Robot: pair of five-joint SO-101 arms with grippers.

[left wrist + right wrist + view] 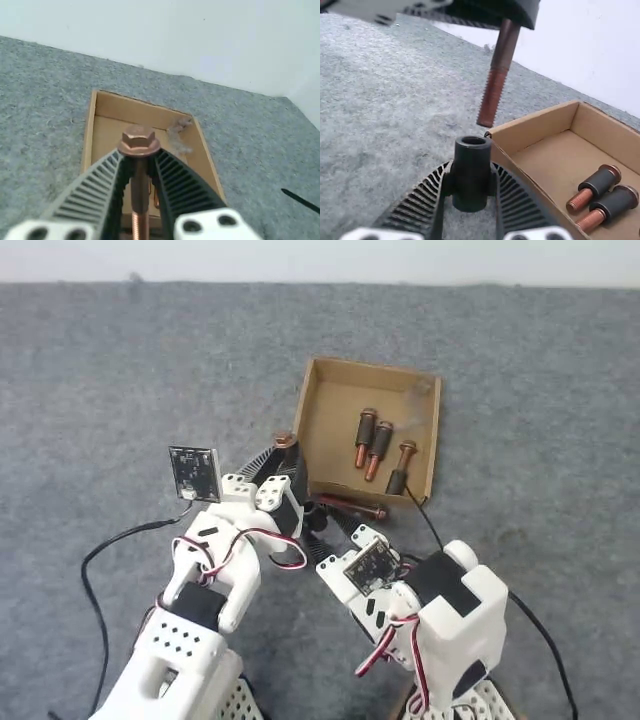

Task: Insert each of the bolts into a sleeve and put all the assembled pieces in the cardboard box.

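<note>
We see the table (120, 370) carrying the cardboard box (372, 367). Beside it the left end effector (137, 156) pinches a bolt (136, 142) upright, tip near the sleeve (470, 155) clamped in the right end effector (471, 172). Three assembled pieces (378, 450) lie in the box, a loose bolt (352, 506) just outside.

Setting: a robotics test bench in a lab-type room.
Work surface: flat grey felt-like mat (120, 380) over the table, meeting a plain white wall (300, 258) at the far edge.
Equipment: white plastic left arm (215, 585) beside a matching right arm (460, 620); red and white servo wiring (235, 545) exposed; bare dark circuit board (193, 470) mounted on the left arm.
Cabling: loose black cable (86, 590) trailing over the mat.
Materials: open brown cardboard box (370, 366) holding copper-coloured bolts seated in black sleeves (365, 437), plain hardware parts.
</note>
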